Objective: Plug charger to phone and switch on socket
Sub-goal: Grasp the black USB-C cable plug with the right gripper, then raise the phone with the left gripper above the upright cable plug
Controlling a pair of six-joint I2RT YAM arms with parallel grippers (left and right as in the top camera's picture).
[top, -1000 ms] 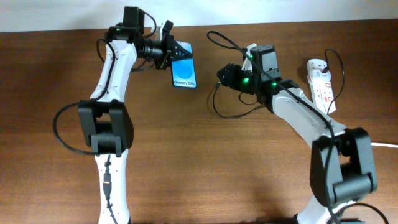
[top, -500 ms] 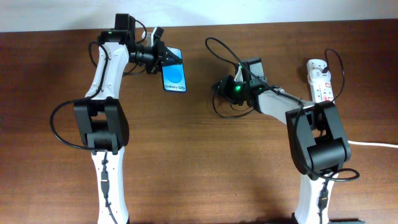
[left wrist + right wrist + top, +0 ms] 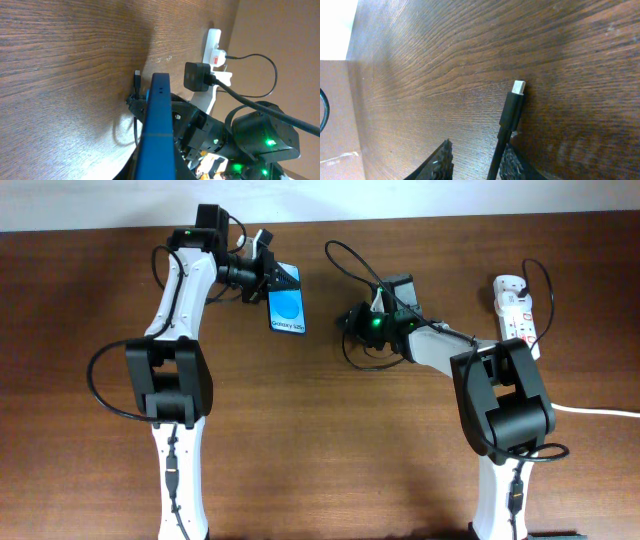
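My left gripper (image 3: 266, 277) is shut on the phone (image 3: 286, 306) and holds it above the table at the back left, blue screen up. In the left wrist view the phone (image 3: 157, 120) shows edge-on. My right gripper (image 3: 349, 321) is just right of the phone and is closing on the charger (image 3: 345, 252), a thin black cable. Its plug tip (image 3: 519, 86) sticks out ahead of the fingers (image 3: 512, 162), over bare wood. The tip also shows in the left wrist view (image 3: 136, 75), close beside the phone's edge. The socket (image 3: 517, 308) lies at the far right.
A white plug (image 3: 196, 76) sits in the socket (image 3: 214, 40). A thick white cord (image 3: 600, 412) runs off the right edge. The black cable loops behind and below my right gripper. Both arm bases stand at the front of the wooden table (image 3: 330, 440).
My right gripper has moved left and a little nearer, down to the cable, closer to the phone. My left gripper has shifted the phone slightly; it stays gripped.
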